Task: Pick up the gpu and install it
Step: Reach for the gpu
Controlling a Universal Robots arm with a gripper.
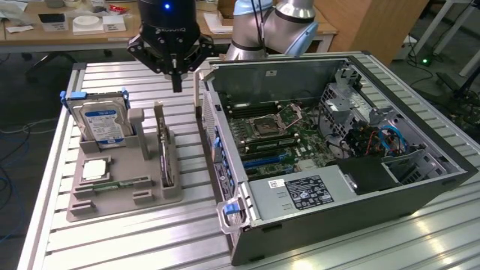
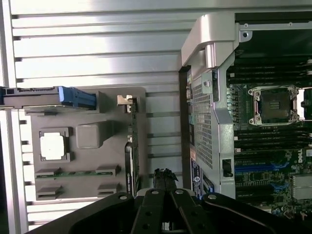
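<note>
**Fig. Exterior + wrist views: gpu in holder, case open.**

(a) My gripper (image 1: 177,85): fingers pressed together, nothing pinched. I point straight down over the table (image 1: 127,236), above the strip btw. the holder (image 1: 120,202) and the case (image 1: 338,225). In the wrist view my tips (image 2: 165,174) sit btw. the holder (image 2: 112,156) and the case wall (image 2: 209,34), apart from every part.

(b) Gpu (image 1: 163,154): stands on edge in the holder's slot on the side nearest the case, silvery bracket end up and away from the exterior cam. Wrist view shows it edge-on (image 2: 130,146) as a thin dark strip w/ the bracket at one end. It is the part nearest my tips, not touched.

(c) Other parts in the holder: hard drive (image 1: 101,124), upright at the far end w/ blue-white label and blue side rails, seen from above in the wrist view (image 2: 48,96); CPU chip (image 1: 95,169) flat in its pocket (image 2: 52,146); memory stick (image 1: 112,184) standing on edge nearer the exterior cam (image 2: 73,171).

(d) Case: on its side at the exterior view's right, side panel off. Motherboard (image 1: 285,140) faces up w/ the socket (image 1: 268,122) uncovered; blue slots (image 1: 262,160) lie beside it. Wrist view: motherboard (image 2: 273,161), socket (image 2: 272,105), blue slots (image 2: 253,168).

(e) Table: slatted aluminium (image 2: 97,48), carries holder and case side by side.
</note>
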